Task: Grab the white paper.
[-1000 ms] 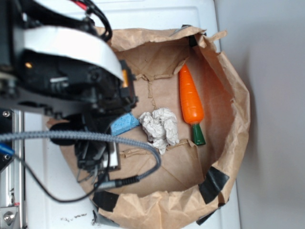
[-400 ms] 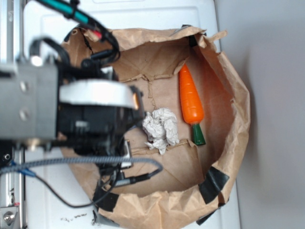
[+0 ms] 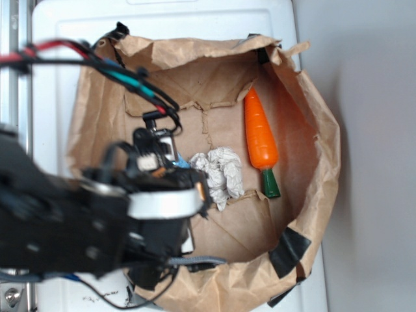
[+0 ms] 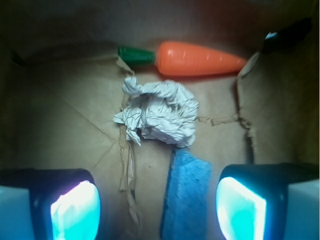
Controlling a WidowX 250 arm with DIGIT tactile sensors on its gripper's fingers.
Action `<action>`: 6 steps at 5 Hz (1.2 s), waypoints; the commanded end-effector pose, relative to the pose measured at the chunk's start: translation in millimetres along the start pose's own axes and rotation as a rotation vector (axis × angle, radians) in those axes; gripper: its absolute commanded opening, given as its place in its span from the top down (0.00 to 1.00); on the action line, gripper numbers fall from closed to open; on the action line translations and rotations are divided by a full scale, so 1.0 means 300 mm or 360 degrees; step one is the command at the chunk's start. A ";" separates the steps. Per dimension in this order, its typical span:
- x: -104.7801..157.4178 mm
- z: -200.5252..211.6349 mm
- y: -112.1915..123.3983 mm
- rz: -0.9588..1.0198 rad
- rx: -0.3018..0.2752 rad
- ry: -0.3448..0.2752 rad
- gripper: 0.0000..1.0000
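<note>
Hand point(image 4: 157, 205) first: its two fingers sit wide apart at the bottom corners of the wrist view, one finger point(image 4: 75, 209) on the left and the other on the right, both pads glowing pale teal, and nothing is held between them. They hang above the floor of the brown paper bag point(image 3: 312, 214), not touching anything I can see.

From the exterior view the black arm point(image 3: 84, 227) comes in from the lower left, blurred, with its silver-banded wrist leaning over the bag's left side and red, green and black cables point(image 3: 97, 65) looping above it. Seen from here, the hand's tip point(image 3: 162, 153) sits just left of the white paper point(image 3: 220, 174).

That white paper point(image 4: 157, 112) is a crumpled wad lying on the bag's bottom near the middle, ahead of the open fingers and roughly centred between them in the wrist view. A blue sponge point(image 4: 186, 192) lies flat between the fingers, its far end touching or tucked just under the wad's near edge. Beyond the paper, close but seemingly apart from it, lies the orange carrot point(image 3: 260, 133) with its green stem end point(image 3: 270, 184), stretched along the far side of the bag floor.

Black tape point(image 3: 289, 250) patches the bag's rim at several spots. The whole bag rests on a white counter point(image 3: 195, 16).
</note>
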State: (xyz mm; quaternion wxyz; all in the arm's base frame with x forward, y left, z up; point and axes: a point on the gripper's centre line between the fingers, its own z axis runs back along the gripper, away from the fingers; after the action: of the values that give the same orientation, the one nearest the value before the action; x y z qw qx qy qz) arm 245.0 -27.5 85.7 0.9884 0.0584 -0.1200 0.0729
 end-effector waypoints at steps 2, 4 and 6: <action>0.192 -0.096 -0.028 0.0065 -0.0038 -0.0067 0.00; 0.177 -0.093 -0.010 0.0122 -0.0048 -0.0123 1.00; 0.153 -0.017 0.023 0.0110 -0.0158 -0.0165 1.00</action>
State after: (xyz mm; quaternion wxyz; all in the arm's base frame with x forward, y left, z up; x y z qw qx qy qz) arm 283.6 -20.3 78.6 0.9843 0.0110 -0.1502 0.0919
